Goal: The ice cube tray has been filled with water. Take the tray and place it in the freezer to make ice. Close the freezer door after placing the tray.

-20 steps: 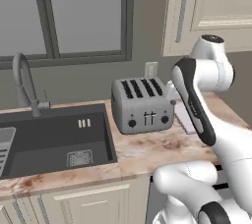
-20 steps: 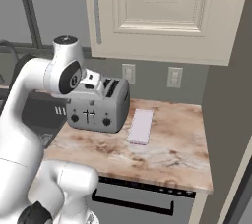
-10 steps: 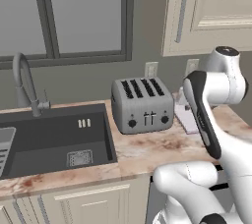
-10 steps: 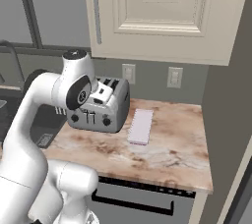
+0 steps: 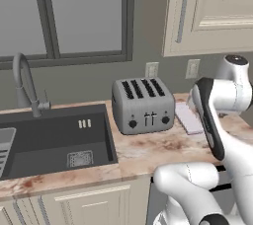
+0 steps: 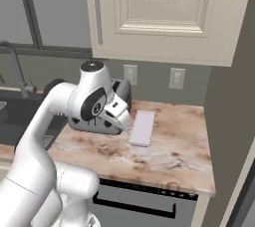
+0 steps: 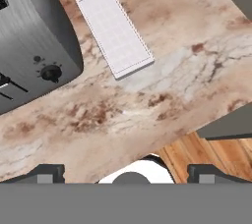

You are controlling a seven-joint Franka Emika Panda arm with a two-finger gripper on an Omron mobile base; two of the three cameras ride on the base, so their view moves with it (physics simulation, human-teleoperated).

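Nearby, ice cube tray [image 7: 114, 31] beside toaster [image 7: 29, 46].

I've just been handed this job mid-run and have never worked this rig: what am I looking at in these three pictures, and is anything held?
The white machine is a robot arm on a driving base. Two pictures come from cameras on that base, behind the arm to its left and right, looking over a kitchen counter. The third comes from a camera on the hand, looking down along the gripper; its two dark fingertips show at the bottom, set wide apart with nothing between them, so nothing is held. On the counter stand a grey toaster and, beside it, apart from it, the flat pale ice cube tray. A sink with a tap lies left of the toaster. The tray is untouched.
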